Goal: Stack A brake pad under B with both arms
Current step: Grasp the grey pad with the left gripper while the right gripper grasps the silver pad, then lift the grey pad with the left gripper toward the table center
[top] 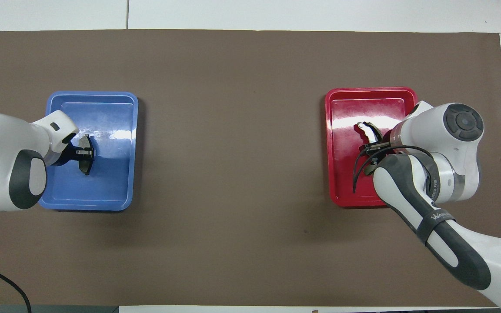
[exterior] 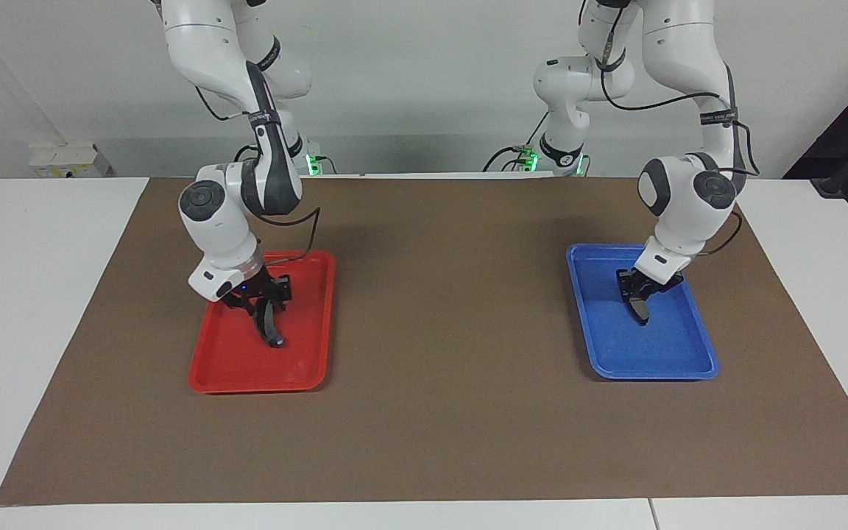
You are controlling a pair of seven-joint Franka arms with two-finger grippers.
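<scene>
There were two brake pads, two trays and two arms, one pad to each tray. The A brake pad point(exterior: 639, 305), the short dark grey one, stood on edge in the blue tray point(exterior: 696, 361) toward the left arm's end of the table, with the left gripper point(exterior: 636, 292) clamped across its middle and its lower tip at or just above the tray floor; which of the two I could not tell. B point(exterior: 268, 324), the longer curved black pad, was tilted in the red tray point(exterior: 210, 383) toward the right arm's end, its lower tip close to the floor and the right gripper point(exterior: 263, 300) closing on its upper part. Both trays lay about midway between the table's robot edge and its opposite edge, well apart from each other. Judging by their look, both pads were stiff, dense pieces that would not bend or crush, heavy for their bulk and smooth-backed. A grip across the flat faces near the middle seemed soundest, since a hold near one end, as B's looked set to be, would likely let the pad swing.
</scene>
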